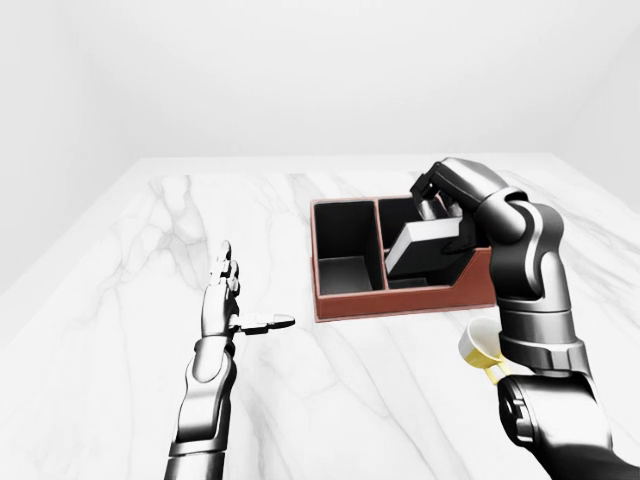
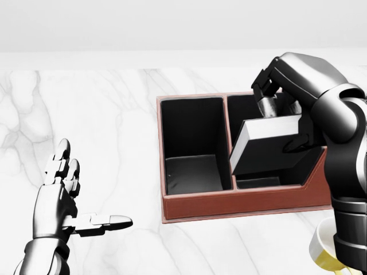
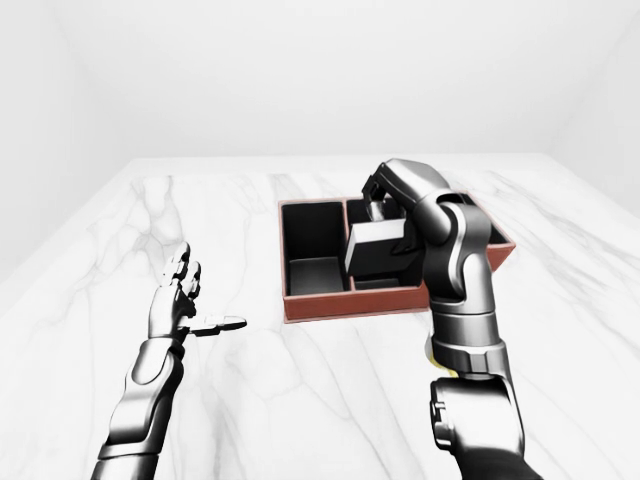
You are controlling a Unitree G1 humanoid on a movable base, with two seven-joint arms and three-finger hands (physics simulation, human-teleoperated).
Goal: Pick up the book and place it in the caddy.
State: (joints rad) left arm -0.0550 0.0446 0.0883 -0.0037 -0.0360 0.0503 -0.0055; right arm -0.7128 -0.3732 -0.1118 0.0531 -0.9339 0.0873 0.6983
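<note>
The book (image 2: 268, 146) is dark with white page edges and hangs tilted in the middle compartment of the red-brown caddy (image 2: 241, 207). My right hand (image 2: 281, 117) is shut on the book's upper end, fingers curled over it, thumb on its side. The caddy's left compartment (image 2: 189, 143) holds nothing. My left hand (image 2: 71, 197) is open and empty over the marble at the lower left of the head view, fingers up and thumb out to the right, well apart from the caddy.
A yellow and white cup (image 1: 482, 349) stands on the marble table (image 1: 150, 260) below the caddy, partly hidden by my right forearm. The table's edges show at the top and sides of the left-eye view.
</note>
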